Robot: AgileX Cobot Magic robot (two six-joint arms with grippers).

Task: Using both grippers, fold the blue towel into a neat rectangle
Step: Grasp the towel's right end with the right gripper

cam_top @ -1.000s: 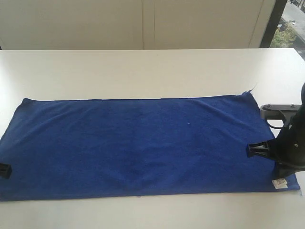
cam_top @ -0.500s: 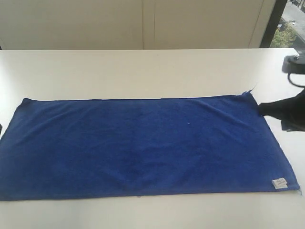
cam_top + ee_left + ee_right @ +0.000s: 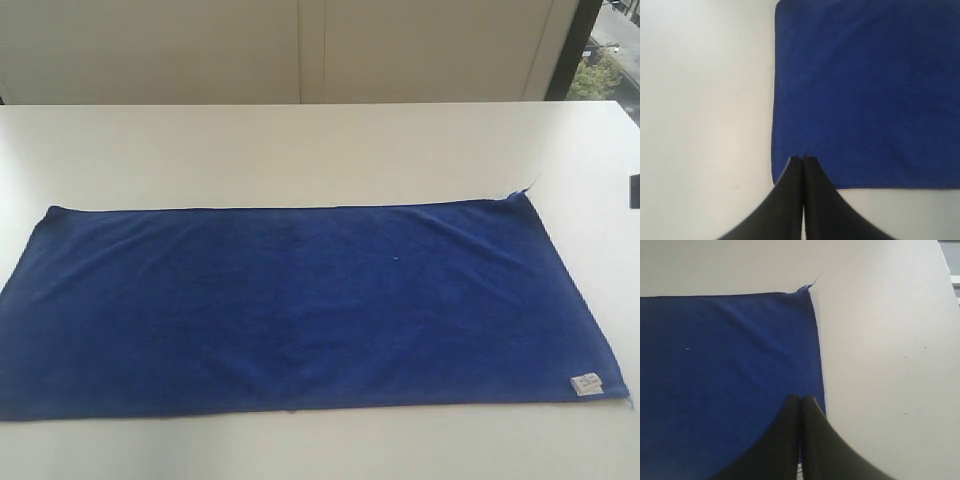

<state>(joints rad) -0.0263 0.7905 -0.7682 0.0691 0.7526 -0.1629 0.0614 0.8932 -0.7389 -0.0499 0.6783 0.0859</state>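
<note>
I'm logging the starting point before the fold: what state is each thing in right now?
blue towel: unfolded, spread flat on the table.
left hand: shut, holding nothing.
right hand: shut, holding nothing.
white label: lying flat at a towel corner.

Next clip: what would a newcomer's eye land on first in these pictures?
The blue towel, spread flat and unfolded on the white table, fills most of the exterior view, with a small white label at its near right corner. In the wrist views, the left gripper and right gripper are both shut, each near one short end of the towel.
</note>
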